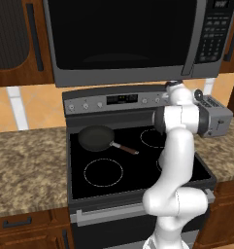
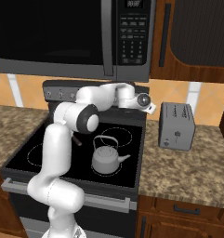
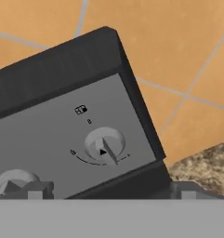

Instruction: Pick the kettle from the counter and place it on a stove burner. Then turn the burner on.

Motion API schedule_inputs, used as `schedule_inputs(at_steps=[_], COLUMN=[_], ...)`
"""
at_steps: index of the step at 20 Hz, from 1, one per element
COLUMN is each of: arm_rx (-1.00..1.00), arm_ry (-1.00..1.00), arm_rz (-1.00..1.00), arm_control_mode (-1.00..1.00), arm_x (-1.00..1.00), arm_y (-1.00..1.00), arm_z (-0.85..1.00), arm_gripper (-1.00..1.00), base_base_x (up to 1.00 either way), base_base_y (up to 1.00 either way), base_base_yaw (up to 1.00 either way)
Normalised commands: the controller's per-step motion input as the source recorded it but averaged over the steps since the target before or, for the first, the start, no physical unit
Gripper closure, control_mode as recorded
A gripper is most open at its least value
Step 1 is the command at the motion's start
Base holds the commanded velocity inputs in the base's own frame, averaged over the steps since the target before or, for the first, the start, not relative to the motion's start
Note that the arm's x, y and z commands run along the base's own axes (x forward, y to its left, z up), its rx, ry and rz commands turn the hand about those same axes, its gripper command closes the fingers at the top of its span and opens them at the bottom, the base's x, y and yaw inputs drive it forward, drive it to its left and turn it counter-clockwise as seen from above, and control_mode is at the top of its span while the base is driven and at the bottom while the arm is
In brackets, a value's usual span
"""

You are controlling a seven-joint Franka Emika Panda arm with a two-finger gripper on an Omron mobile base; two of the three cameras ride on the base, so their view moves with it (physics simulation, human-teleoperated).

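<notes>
The kettle (image 2: 105, 159) sits on a stove burner (image 2: 117, 172) at the front right of the cooktop, below and nearer than the gripper (image 3: 111, 194). The gripper's fingertips are spread wide, empty, facing the rightmost control knob (image 3: 104, 147) on the stove's back panel (image 3: 48, 139). Above the knob is a small icon and a mark like "0"; other writing is too small to read.

Pale silver-grey rounded kettle (image 2: 105, 159); glossy black glass cooktop (image 1: 138, 168) with white dotted rings; speckled brown-beige granite surface (image 1: 26, 163); orange tiled wall (image 3: 178, 51).
</notes>
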Motion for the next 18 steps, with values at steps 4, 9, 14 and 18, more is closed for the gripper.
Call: schedule_inputs(at_steps=[4,9,14,18], arm_rx=[-0.03,0.0,0.0,0.0], arm_ry=[-0.04,-0.01,-0.02,-0.01], arm_rz=[0.0,0.0,0.01,0.0], arm_control_mode=[-1.0,-1.0,-1.0,-1.0], arm_x=[0.21,0.28,0.1,0.09], arm_y=[0.1,0.0,-0.13,-0.08], arm_z=[-0.02,0.0,0.0,0.0], arm_gripper=[-1.0,-1.0,-1.0,-1.0], base_base_x=[0.0,0.0,0.0,0.0], base_base_y=[0.0,0.0,0.0,0.0], base_base_yaw=[0.0,0.0,0.0,0.0])
